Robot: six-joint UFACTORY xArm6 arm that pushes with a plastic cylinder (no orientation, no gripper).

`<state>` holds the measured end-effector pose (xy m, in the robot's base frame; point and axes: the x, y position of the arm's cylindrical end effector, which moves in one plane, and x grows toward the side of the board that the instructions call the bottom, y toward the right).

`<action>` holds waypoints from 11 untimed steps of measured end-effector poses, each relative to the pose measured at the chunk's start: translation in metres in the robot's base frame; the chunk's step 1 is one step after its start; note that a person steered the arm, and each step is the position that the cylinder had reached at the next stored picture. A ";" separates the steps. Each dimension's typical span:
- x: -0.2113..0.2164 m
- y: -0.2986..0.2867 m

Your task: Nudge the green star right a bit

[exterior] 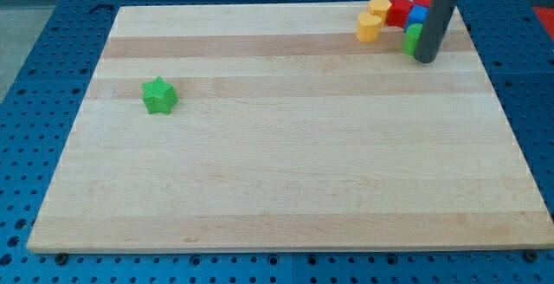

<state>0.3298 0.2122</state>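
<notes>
The green star (159,95) lies alone on the wooden board (286,171), at the view's left, a little above mid-height. My rod comes down at the view's top right; my tip (427,59) rests on the board far to the right of the star, right against a green block (413,39). The tip is well apart from the star.
A cluster of blocks sits at the view's top right beside the rod: two yellow blocks (374,20), a red block (400,10), a blue block (418,16), another red block (423,1) behind the rod. A blue perforated table (52,50) surrounds the board.
</notes>
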 end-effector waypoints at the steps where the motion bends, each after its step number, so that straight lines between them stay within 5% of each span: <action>1: -0.010 0.009; 3: 0.019 0.022; 4: 0.050 -0.020; 6: 0.122 -0.220; 8: 0.128 -0.436; 9: 0.113 -0.494; 11: 0.047 -0.418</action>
